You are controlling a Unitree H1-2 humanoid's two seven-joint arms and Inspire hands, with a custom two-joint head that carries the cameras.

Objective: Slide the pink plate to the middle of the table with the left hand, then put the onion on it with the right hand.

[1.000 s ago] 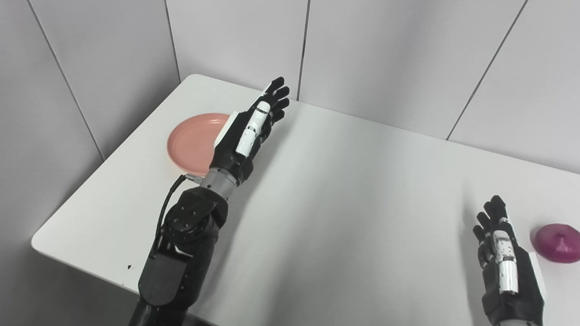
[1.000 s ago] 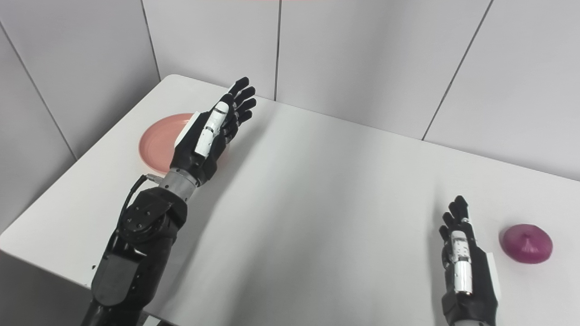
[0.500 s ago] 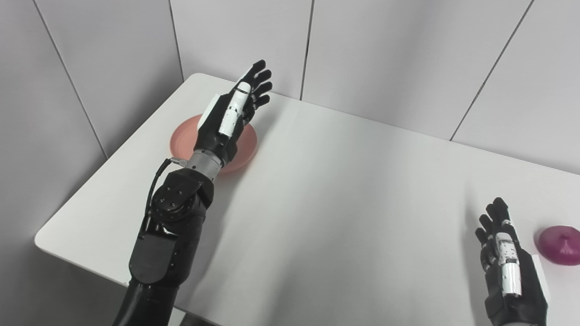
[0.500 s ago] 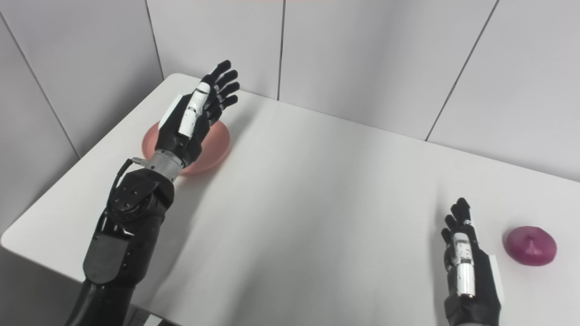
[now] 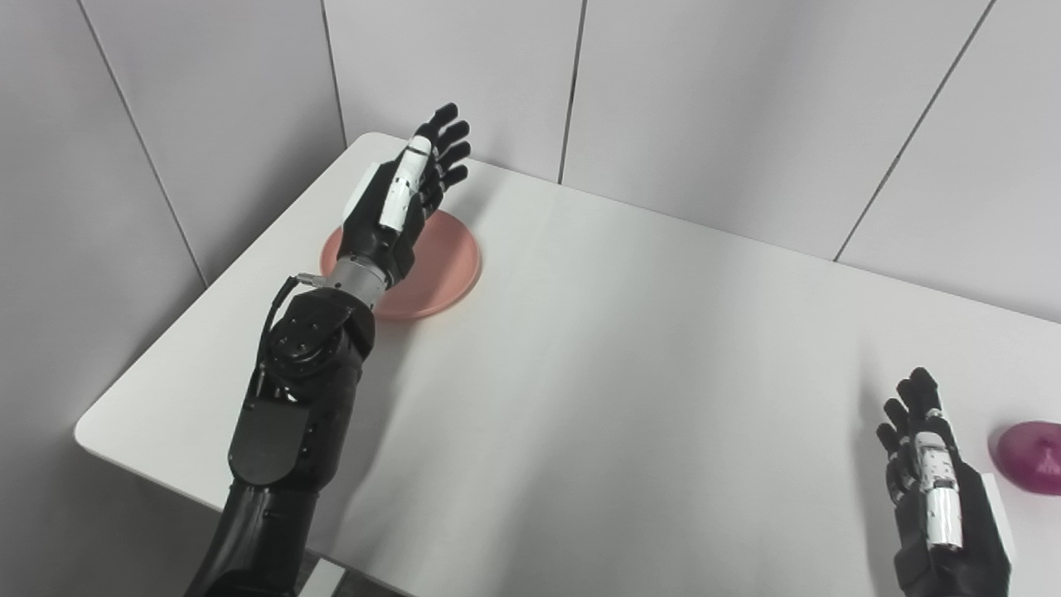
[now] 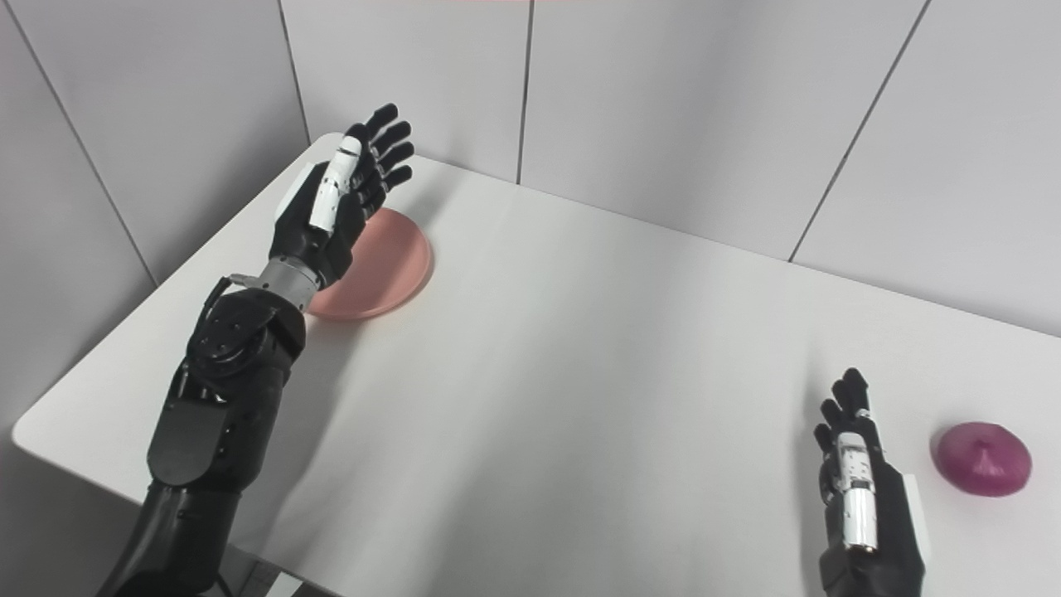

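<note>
Table: smooth matte white top, rounded corners, set against grey panelled walls.

Pink plate: round, shallow, smooth with a raised rim, upper left of frame near the table's far left corner; its left part is hidden behind the left hand.

Onion: purple, squat, glossy skin with a small central tip, at the lower right edge.

Left hand: black casing with white segments, raised over the plate's left side, fingers straight and spread wide, holding nothing; contact with the plate cannot be told.

Right hand: lower right, fingers extended and loosely apart, empty, just left of the onion, not touching it.
</note>
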